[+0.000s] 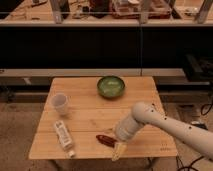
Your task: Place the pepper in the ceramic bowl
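The hand (118, 150) hangs low at the near edge of the bench (90, 114), right beside the pepper (104, 140), which lies flat on the wood. I cannot tell whether the hand is clenched or loose. The green bowl (111, 86) at the far side, well apart, looks empty. I judge the pick-up, carry and drop are all still to do.

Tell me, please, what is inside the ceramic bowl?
The ceramic bowl shows only its green inside, uncovered. The pepper lies on the table near the front edge, the gripper just beside it.
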Robot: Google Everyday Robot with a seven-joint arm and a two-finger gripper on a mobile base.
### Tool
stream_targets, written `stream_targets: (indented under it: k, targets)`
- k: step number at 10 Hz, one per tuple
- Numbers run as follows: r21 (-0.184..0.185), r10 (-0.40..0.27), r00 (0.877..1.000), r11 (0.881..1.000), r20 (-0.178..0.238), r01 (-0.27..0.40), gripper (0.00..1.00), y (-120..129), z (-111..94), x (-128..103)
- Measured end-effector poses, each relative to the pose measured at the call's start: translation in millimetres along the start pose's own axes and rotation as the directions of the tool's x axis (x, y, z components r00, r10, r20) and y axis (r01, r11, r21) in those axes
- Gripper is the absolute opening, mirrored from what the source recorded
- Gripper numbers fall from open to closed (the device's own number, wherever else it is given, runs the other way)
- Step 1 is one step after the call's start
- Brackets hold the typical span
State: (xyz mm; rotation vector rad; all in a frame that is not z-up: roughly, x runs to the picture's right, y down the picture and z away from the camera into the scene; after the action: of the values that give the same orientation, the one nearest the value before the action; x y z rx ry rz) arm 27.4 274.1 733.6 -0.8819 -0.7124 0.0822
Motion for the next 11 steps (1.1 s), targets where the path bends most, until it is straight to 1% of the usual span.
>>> stream_targets:
  k: [3,5,7,9,11]
  targets:
    - [0.025,0.026,0.999,0.999,0.034,-0.027,0.80,-15.4,-7.8,7.3]
    - [0.033,0.060,0.996,0.997,0.071,-0.063,0.80,-23.5,-7.7,15.1]
    - [0.029,0.075,0.994,0.997,0.079,-0.077,0.80,-26.5,-2.7,21.5]
    - [0.026,0.072,0.994,0.997,0.088,-0.074,0.80,-29.5,6.5,24.4]
    - [0.036,0.070,0.991,0.997,0.110,-0.074,0.80,-30.7,13.2,26.7]
